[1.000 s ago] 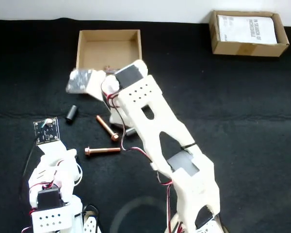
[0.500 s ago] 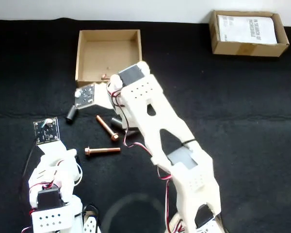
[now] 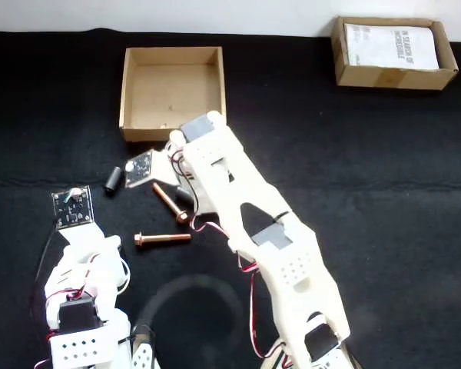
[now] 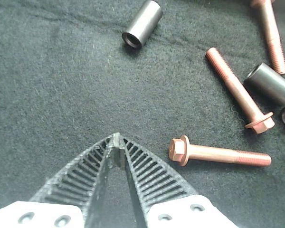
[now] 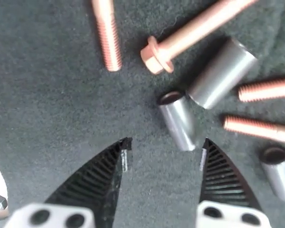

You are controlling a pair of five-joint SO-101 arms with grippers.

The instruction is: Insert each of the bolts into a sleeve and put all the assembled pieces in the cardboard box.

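Copper-coloured flanged bolts (image 3: 169, 201) loose on black cloth (image 3: 384, 200) just in front of open brown cardboard box (image 3: 173, 52) — dark cylindrical metal sleeves (image 4: 141, 23) among them. Right gripper (image 5: 164, 152) spread wide above one sleeve, near box; left gripper (image 4: 116, 140) clenched empty, farther from box.

Draws the right arm (image 3: 246, 215) back from the front wall of the cardboard box (image 3: 131, 84) and toward the near side of the surface (image 3: 384, 231), in two steady steps across the last second. Carries the wrist camera board (image 3: 139, 167) from beside the box's front left corner, where it showed blurred, down to just beside the lone dark sleeve (image 3: 113, 178) and the slanted bolt (image 3: 169, 201). Lowers the upper link, so that the elbow now sits farther from the base and the white shell covers more of the surface beside the bolts.
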